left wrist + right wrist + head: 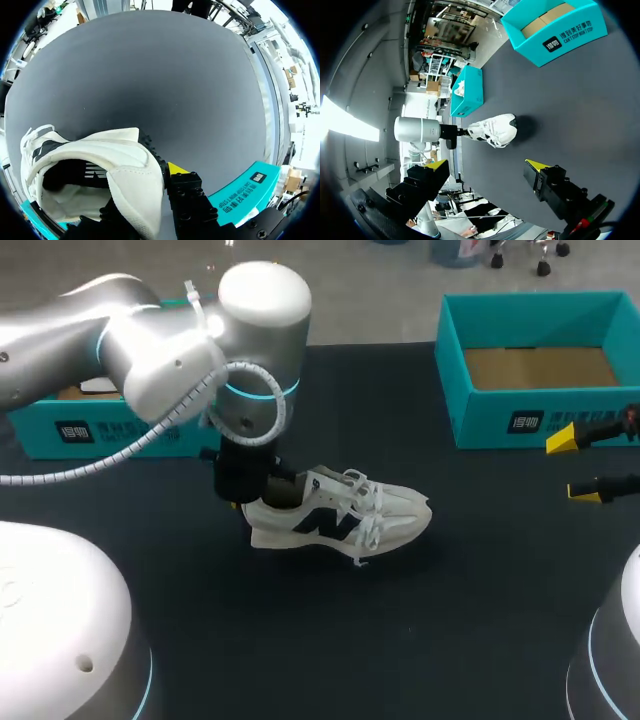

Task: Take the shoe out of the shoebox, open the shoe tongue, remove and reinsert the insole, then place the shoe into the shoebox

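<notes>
A white sneaker (345,515) with a dark side logo hangs a little above the black table, toe toward the right. My left gripper (250,500) is shut on the shoe's heel collar. In the left wrist view one yellow-tipped finger (177,169) presses the outside of the heel wall (135,185), and the other finger is hidden inside the shoe (95,150). My right gripper (572,466) hovers open at the table's right edge, well away from the shoe. In the right wrist view the sneaker (495,130) lies far ahead of the right gripper (487,165), whose fingers are empty.
An open teal shoebox (520,420) with a brown cardboard floor stands at the back right (555,30). A second teal box (90,430) sits at the back left behind my left arm (469,92). Bare black tabletop surrounds the shoe.
</notes>
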Action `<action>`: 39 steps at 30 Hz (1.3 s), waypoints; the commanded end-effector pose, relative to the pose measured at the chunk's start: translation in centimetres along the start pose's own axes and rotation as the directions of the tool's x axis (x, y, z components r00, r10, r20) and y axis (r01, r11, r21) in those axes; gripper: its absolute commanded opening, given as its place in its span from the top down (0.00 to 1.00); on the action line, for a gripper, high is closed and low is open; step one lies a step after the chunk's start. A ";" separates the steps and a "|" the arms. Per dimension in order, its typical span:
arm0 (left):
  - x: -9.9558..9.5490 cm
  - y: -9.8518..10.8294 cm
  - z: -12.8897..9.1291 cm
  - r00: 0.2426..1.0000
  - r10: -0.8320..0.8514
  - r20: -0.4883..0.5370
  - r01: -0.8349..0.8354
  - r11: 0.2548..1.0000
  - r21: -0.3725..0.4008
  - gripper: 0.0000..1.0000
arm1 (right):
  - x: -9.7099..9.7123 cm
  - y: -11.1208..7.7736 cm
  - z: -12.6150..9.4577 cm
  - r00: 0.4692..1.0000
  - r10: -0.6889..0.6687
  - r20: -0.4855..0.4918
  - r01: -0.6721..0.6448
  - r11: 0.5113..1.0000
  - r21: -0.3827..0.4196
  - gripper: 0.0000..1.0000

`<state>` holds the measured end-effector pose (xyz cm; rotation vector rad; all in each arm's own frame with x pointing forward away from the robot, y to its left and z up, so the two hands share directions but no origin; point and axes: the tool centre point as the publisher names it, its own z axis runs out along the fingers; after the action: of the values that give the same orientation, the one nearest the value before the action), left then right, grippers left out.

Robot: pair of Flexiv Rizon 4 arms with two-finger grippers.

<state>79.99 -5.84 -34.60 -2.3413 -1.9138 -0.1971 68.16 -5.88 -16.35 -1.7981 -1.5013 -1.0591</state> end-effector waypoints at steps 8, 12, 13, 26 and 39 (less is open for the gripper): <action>-1.1 0.1 3.0 1.000 -0.009 0.006 0.009 1.000 -0.015 1.00 | 0.0 0.0 0.0 1.000 0.002 0.003 -0.002 1.000 0.000 0.00; -1.1 0.2 3.4 1.000 -0.009 0.016 0.009 1.000 -0.011 1.00 | 0.0 0.0 0.0 1.000 0.002 0.003 -0.002 1.000 0.000 0.00; -1.1 0.2 3.5 1.000 -0.009 0.017 0.009 1.000 -0.010 1.00 | 0.0 0.0 0.0 1.000 0.002 0.003 -0.002 1.000 0.000 0.00; -1.4 -0.2 4.3 1.000 -0.023 -0.016 0.022 1.000 -0.011 1.00 | 0.0 0.0 0.0 1.000 0.002 0.003 -0.002 1.000 0.000 0.00; -1.7 -0.7 4.8 0.999 -0.034 -0.017 0.034 0.999 0.007 0.52 | 0.0 0.0 0.0 1.000 0.002 0.003 -0.002 1.000 0.000 0.00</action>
<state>79.13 -6.50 -39.56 -2.2974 -1.9444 -0.2101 68.16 -5.88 -16.35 -1.7981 -1.5014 -1.0591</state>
